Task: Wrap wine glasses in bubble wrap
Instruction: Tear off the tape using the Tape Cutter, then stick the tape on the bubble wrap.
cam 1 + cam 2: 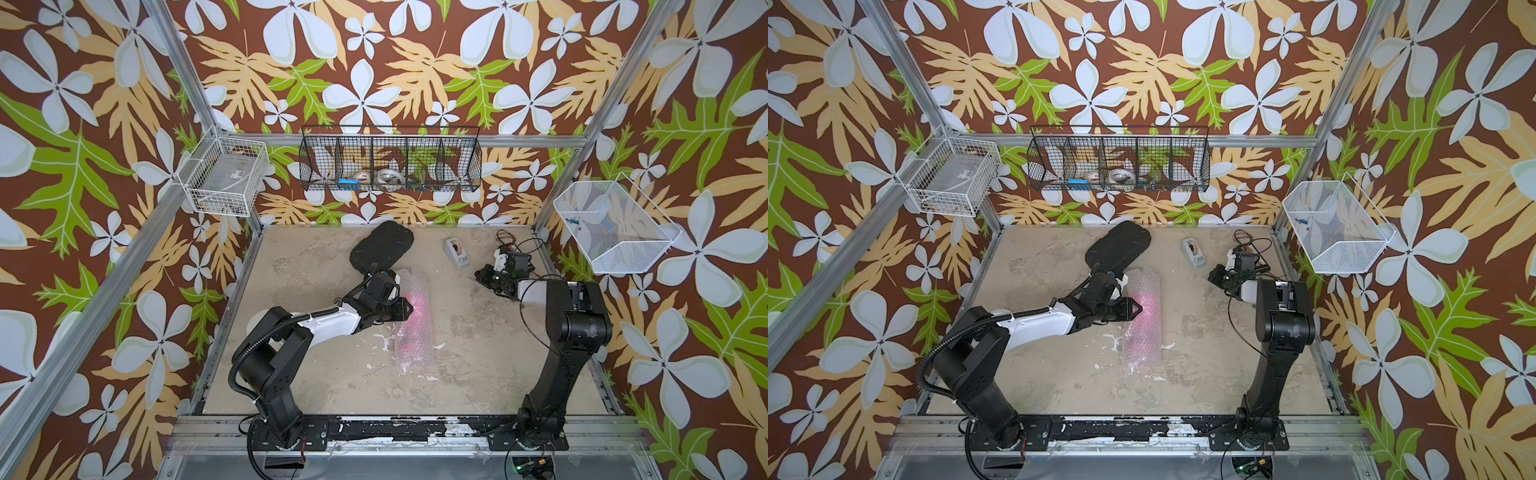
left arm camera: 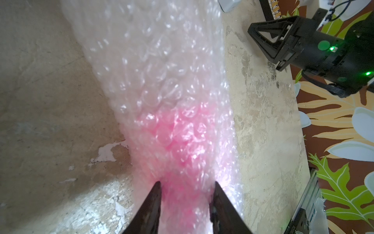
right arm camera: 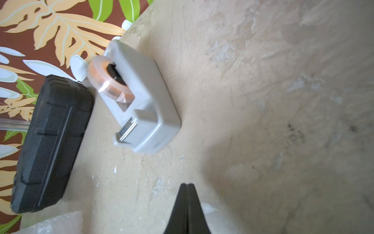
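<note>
The left end effector [image 2: 187, 183] grips the wrap [image 2: 153, 60] rolled round the goblet [image 2: 178, 133] at worktop [image 1: 311, 374] centre — likely to stop unrolling; the right end effector [image 3: 187, 185], clenched empty, sits at two o'clock near the dispenser [image 1: 457, 252].

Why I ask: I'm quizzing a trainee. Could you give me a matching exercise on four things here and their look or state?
Things:
1 goblet
2 tape dispenser
3 case
4 right tool

States:
A shut, empty
B grey, carries a roll of tape
C rolled in bubble wrap
D black, oval, padded

Pairs: 1-C, 2-B, 3-D, 4-A
</note>
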`<control>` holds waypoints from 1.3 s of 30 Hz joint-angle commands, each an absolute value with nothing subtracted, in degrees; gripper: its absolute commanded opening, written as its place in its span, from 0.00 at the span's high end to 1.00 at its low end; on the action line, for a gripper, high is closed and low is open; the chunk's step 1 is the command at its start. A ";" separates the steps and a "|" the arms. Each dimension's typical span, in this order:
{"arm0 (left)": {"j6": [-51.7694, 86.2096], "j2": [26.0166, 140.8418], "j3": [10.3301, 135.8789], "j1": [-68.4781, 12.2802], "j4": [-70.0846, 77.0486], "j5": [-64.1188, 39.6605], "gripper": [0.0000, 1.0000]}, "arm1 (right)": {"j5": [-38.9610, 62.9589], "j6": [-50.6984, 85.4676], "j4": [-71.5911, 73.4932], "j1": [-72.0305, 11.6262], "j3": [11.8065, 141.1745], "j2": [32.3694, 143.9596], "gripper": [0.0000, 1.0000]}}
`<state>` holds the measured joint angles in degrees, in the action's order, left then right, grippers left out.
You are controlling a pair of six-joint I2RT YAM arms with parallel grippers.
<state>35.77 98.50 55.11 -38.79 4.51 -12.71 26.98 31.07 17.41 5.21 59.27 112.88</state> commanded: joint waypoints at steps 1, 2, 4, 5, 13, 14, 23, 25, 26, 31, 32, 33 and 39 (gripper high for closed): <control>35.69 99.14 54.88 -38.75 -0.44 -11.86 0.60 | 30.91 30.53 18.68 5.18 56.89 110.13 1.00; 35.68 99.10 54.85 -38.76 -0.30 -11.83 0.60 | 32.50 30.74 18.96 5.13 55.68 108.88 1.00; 35.68 99.05 54.84 -38.76 -0.28 -11.79 0.60 | 36.11 30.91 19.47 5.11 53.34 106.24 1.00; 35.69 99.06 54.76 -38.76 -0.24 -11.80 0.60 | 38.03 30.93 19.60 5.15 51.79 104.63 1.00; 36.04 99.67 54.74 -38.76 0.35 -12.22 0.60 | 47.11 27.47 14.49 -0.41 43.42 91.50 1.00; 36.05 99.71 54.76 -38.76 0.35 -12.22 0.60 | 46.98 25.97 11.79 -2.52 43.42 90.19 1.00; 36.08 99.23 54.62 -38.75 0.34 -12.22 0.61 | 45.69 17.11 -3.87 -14.98 44.74 82.88 1.00; 36.07 99.23 54.75 -38.76 0.18 -12.22 0.61 | 45.81 14.50 -7.87 -17.40 46.78 83.05 1.00; 35.99 99.15 54.78 -38.76 0.12 -12.22 0.61 | 45.68 13.43 -9.59 -18.60 47.65 83.04 1.00; 36.12 99.14 54.86 -38.76 0.09 -12.39 0.61 | 45.04 9.46 -17.04 -23.09 51.78 83.32 1.00; 36.17 99.14 54.86 -38.75 0.21 -12.41 0.61 | 44.52 8.66 -18.91 -23.81 52.41 83.33 1.00; 36.22 99.14 54.84 -38.74 0.20 -12.48 0.61 | 44.24 8.15 -20.17 -24.57 52.94 83.35 1.00; 36.38 98.88 54.79 -38.75 0.42 -12.66 0.61 | 42.33 5.98 -25.50 -29.69 53.65 82.88 1.00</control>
